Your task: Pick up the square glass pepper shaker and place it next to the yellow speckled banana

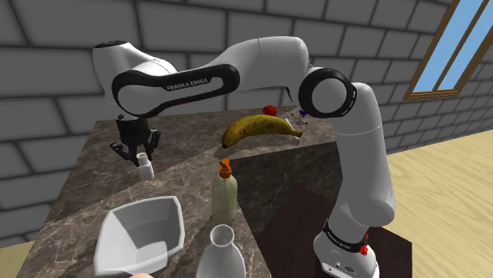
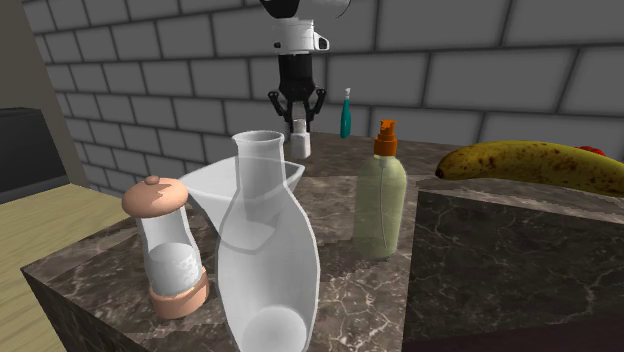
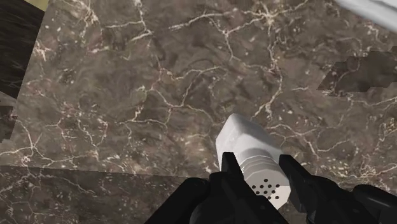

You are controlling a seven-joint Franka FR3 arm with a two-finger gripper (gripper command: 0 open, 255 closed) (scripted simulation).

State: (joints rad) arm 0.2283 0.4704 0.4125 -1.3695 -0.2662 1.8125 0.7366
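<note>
- Currently your gripper [image 1: 141, 154] hangs fingers-down over the brown marbled counter [image 1: 87, 189], toward the shoulder view's left side.
- Its two black fingers [image 3: 232, 173] are clamped on the white shaker [image 1: 143, 167], one on each side of the cap.
- From the wrist camera you look down on the gripper [image 3: 262, 175] and the shaker [image 3: 251, 156]. The cap's small holes sit right between the fingers, and the square body points away from the hand toward the counter [image 3: 127, 95].
- So the shaker hangs directly under the gripper, upright, with only its top in the grip.
- You cannot tell whether its base touches the counter or floats just above it.
- In the second exterior view the gripper [image 2: 299, 118] and shaker [image 2: 300, 142] stand at the far side of the counter [image 2: 340, 295], in front of the grey block wall.
- A yellow banana [image 1: 261, 128] with brown speckles lies well apart from the shaker, toward the shoulder view's right; it appears at the second exterior view's right edge [image 2: 535, 165].
- Between shaker and banana, closer to the camera, stands a pale bottle [image 1: 223, 193] with an orange pump.
- A white bowl [image 1: 142, 233] and a white jug [image 1: 221, 253] sit at the near edge of the shoulder view.
</note>
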